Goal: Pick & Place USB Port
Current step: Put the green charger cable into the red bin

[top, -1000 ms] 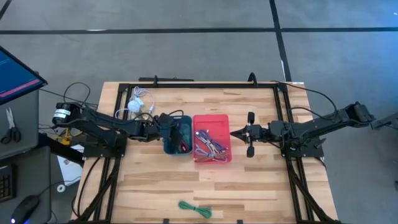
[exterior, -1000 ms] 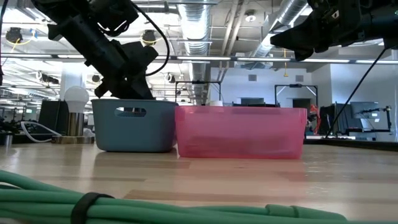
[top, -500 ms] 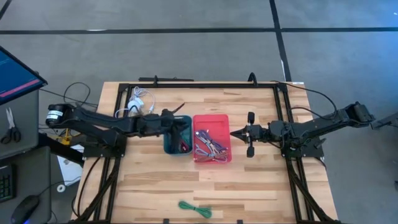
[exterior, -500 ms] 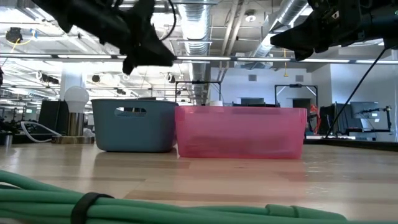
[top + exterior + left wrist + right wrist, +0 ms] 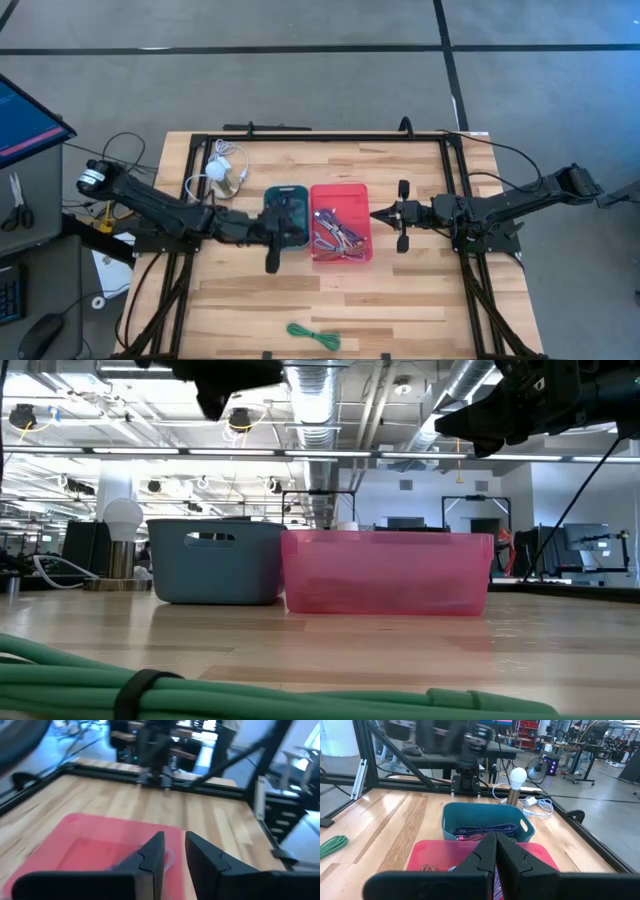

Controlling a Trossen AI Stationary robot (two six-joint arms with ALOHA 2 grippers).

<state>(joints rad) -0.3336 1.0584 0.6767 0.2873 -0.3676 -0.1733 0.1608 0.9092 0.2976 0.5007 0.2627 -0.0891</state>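
High view: two bins sit touching in the middle of the desk point(image 5: 400, 290), a teal bin point(image 5: 285, 196) on the left-arm side and a red bin point(image 5: 341, 222) on the right-arm side, set between the arms, probably so either one can reach them. The left gripper point(image 5: 284, 222) is raised over the teal bin, close to the wall it shares with the red one. In the left wrist view its jaws stand slightly apart with nothing visible between them, and the red bin lies just beyond and below the fingertips. The right gripper point(image 5: 378, 214) waits at the far edge of the red bin with its jaws pressed together and empty, as the right wrist view shows.

The USB cables point(image 5: 335, 234) are a loose tangle in the red bin; more cables point(image 5: 485, 828) lie in the teal bin. None touches either pair of jaws: those in the red bin are below and just beside the left gripper. A green cable coil point(image 5: 313, 335) lies well apart near the desk's front edge, and a white bulb lamp point(image 5: 217, 171) stands to the left of the teal bin, toward the back.
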